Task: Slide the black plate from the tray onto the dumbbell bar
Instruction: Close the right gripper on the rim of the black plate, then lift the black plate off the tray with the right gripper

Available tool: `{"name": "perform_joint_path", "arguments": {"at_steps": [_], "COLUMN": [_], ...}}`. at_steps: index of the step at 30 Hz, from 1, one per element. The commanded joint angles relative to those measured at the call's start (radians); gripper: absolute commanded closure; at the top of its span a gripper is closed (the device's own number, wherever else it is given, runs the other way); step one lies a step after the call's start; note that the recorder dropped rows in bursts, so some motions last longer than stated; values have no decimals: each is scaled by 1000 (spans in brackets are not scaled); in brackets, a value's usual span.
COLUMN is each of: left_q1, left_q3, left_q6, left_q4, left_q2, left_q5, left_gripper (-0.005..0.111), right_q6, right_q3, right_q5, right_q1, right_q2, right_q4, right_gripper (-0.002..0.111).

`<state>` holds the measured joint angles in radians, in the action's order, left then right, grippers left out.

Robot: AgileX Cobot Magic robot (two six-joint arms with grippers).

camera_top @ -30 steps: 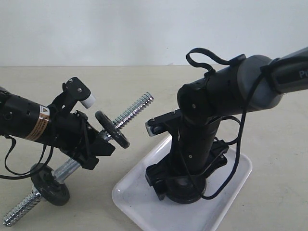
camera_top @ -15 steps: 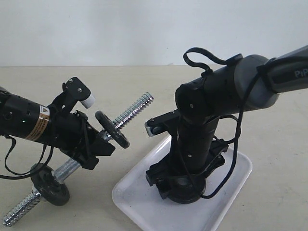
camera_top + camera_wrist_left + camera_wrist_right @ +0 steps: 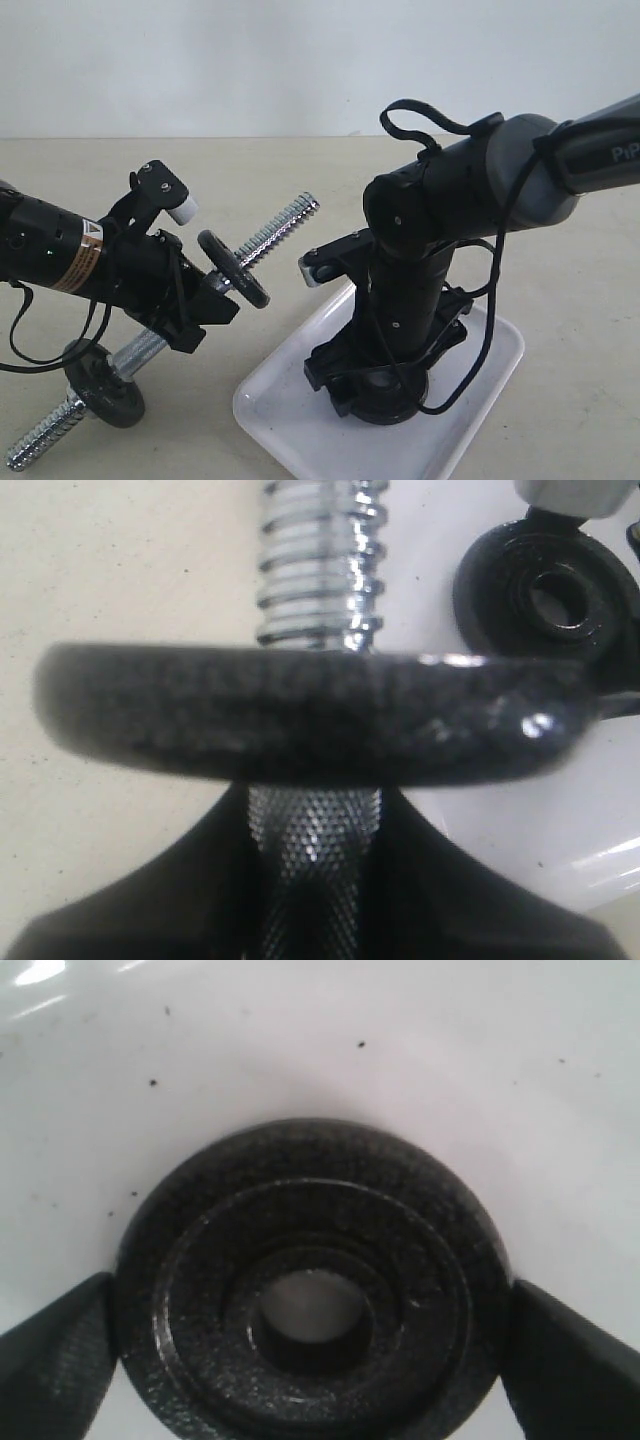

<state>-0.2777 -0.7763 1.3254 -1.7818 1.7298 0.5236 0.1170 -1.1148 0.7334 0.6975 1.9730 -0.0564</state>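
The black plate (image 3: 200, 1280) lies flat on the white tray (image 3: 290, 420), and it also shows in the left wrist view as the black plate (image 3: 490, 600). My right gripper (image 3: 380, 388) points straight down over it, and its fingers (image 3: 60, 1350) touch the plate's rim on both sides. My left gripper (image 3: 215, 295) is shut on the knurled middle of the dumbbell bar (image 3: 285, 222), holding it tilted, with its threaded end pointing toward the tray. A black disc (image 3: 233, 268) sits on the bar just past the left fingers. Another disc (image 3: 103, 383) sits near the bar's low end.
The tray (image 3: 400, 1040) lies at the front right of the beige table (image 3: 560, 200). The bar's lower threaded end (image 3: 40, 440) reaches down to the table at the front left. A white wall stands behind.
The right gripper's jaws have narrowed onto the plate's rim, and that arm has shifted slightly left. The left arm and the bar have not moved.
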Motion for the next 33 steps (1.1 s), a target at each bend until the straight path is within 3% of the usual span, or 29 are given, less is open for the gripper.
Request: {"name": "perform_joint_path", "arguments": {"at_steps": [1,25,29,33], "left_q1": [-2,-2,-2,-2], "left_q3": [-27,-27,-27,-27], "left_q6": [-18,5,5,5], "left_q4": [37,37,37,37], "left_q2": [-48,-48,-48,-48], "left_q5": [50,51,51,49], "left_gripper": [102,102,102,102], "right_q6": [-33,-187,-196,-349], "right_q3": [25,25,25,25], "right_q5": [-58,-35,-25,5], "right_q1": [0,-5,-64,-166], "right_q2": [62,-142,-142,-142], "right_q4": [-21,-7,-22,-175], "right_gripper": [107,108,108,108]}}
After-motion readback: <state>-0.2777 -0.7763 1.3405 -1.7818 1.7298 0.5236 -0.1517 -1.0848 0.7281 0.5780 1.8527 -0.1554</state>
